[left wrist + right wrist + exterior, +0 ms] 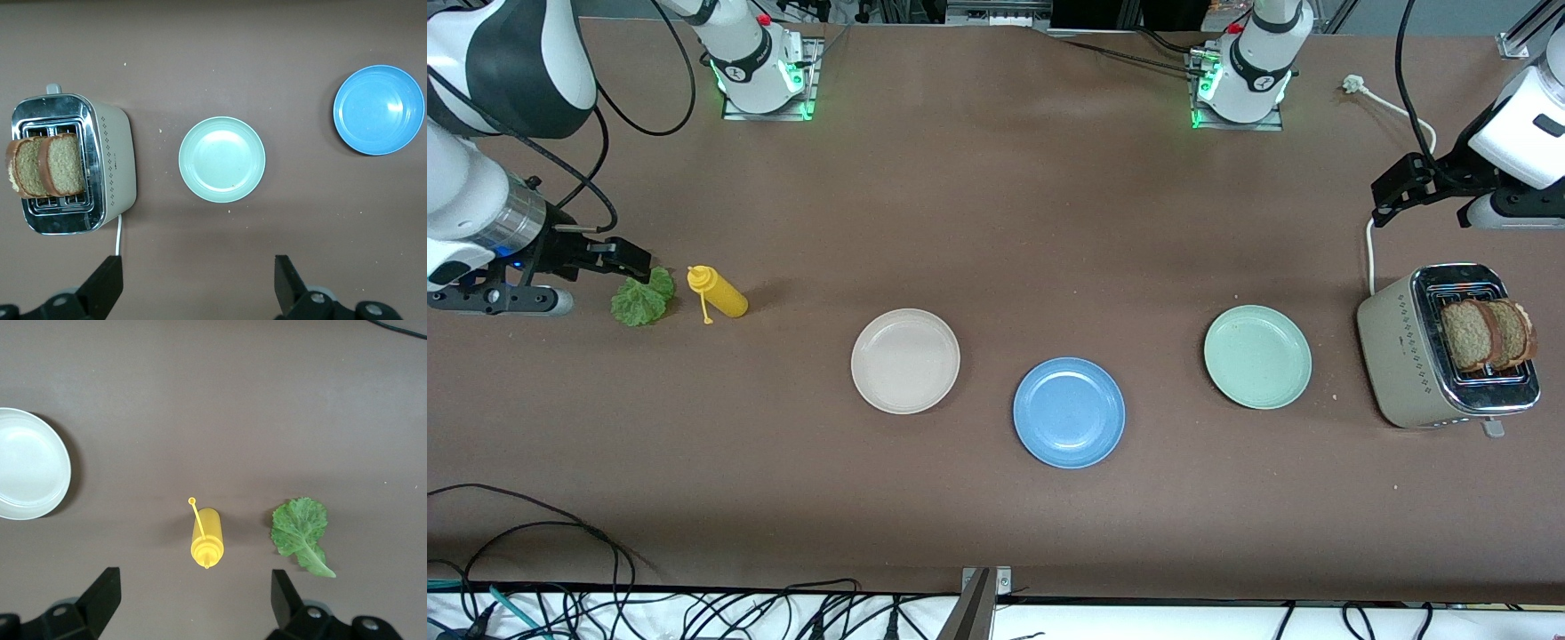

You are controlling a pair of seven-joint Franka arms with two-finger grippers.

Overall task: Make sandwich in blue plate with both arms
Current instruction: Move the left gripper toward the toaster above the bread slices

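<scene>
Right now the blue plate (1069,412) sits bare at lower centre of the front view, nearest the camera of the three plates, with a beige plate (905,361) toward the right arm's end and a pale green plate (1257,356) toward the left arm's end. No sandwich exists yet. Its two bread slices (1488,333) stand upright in the toaster (1405,356) at the frame's right edge, and the lettuce leaf (643,297) lies flat at the frame's left, just beside a yellow squeeze bottle (718,292) standing upright.

The left hand (1394,191) hangs open above the table near the toaster, holding nothing; the right hand (618,258) hovers open by the leaf, also empty.

I'd say bread comes first. The left hand should drop straight down over one slice, pinching its flat faces without nudging its neighbour. The right hand should take the leaf at its stem, keeping clear of the bottle.
</scene>
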